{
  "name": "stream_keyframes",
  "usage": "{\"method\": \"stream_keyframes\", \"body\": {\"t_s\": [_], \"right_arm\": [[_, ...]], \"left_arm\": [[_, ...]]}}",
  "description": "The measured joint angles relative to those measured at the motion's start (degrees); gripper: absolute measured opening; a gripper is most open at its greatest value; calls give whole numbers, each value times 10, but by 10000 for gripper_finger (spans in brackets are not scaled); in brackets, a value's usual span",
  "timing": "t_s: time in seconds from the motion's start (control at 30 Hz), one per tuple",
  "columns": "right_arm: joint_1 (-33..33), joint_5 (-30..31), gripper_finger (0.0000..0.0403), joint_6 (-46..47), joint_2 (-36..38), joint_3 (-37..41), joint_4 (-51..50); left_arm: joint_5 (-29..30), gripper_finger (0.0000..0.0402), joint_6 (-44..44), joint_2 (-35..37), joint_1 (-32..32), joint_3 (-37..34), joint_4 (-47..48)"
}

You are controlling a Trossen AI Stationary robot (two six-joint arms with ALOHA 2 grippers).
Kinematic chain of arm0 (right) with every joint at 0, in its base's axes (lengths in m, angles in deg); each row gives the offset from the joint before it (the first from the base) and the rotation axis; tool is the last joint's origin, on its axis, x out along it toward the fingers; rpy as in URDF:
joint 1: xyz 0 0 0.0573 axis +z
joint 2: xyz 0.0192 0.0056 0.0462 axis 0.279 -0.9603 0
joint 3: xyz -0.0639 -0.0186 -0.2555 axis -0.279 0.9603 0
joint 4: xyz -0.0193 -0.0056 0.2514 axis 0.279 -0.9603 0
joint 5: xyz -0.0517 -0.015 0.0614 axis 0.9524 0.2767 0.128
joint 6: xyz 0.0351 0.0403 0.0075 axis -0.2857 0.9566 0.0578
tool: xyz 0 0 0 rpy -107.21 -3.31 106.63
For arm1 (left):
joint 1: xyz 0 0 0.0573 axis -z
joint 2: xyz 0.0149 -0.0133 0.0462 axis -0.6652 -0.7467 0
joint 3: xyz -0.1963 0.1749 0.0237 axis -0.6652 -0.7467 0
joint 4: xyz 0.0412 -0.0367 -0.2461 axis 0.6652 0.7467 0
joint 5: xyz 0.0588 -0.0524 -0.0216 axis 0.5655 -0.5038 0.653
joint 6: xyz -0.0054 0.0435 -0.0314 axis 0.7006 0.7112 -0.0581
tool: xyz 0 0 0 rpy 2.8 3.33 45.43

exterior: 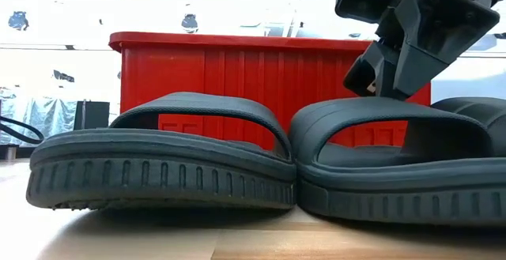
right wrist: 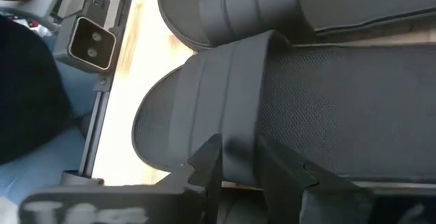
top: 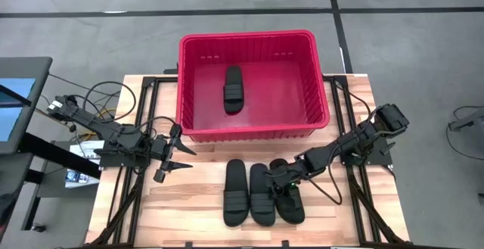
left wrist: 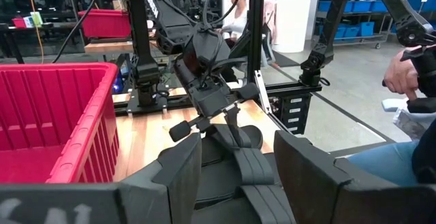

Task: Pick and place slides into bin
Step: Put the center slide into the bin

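One slide (top: 233,89) already sits in the red bin (top: 254,132), three more (top: 262,193) lie side by side on the counter (top: 189,203). Right gripper (top: 281,185) is down on the middle one, fingers narrow around its strap. Left gripper (top: 178,152) hovers beside the bin, fingers wide.

A light wooden plank bench (top: 189,211) sits on a black metal frame (top: 144,90), over a grey concrete floor (top: 408,45) crossed by dark seam lines. At the far left edge stands a dark unit with a blue screen (top: 15,98), and black cables (top: 106,98) loop near it. In the room beyond the bench, a second red crate (left wrist: 105,21) rests on another work surface, blue storage bins (left wrist: 354,28) fill shelves in the distance, and a seated person in a white top (left wrist: 238,16) faces away. Closer by, another person's hand (left wrist: 402,77) and blue-clad knee (left wrist: 381,166) show beside the bench.
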Motion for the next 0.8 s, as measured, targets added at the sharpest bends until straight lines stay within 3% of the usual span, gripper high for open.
{"method": "stream_keyframes", "body": {"t_s": [0.3,0.8], "right_arm": [[-3,-19,10,-4,-16,-1,13],[-2,-11,1,-15,-8,-12,-10]], "left_arm": [[0,176,0,0,0,0,0],[0,176,-3,0,0,0,0]]}}
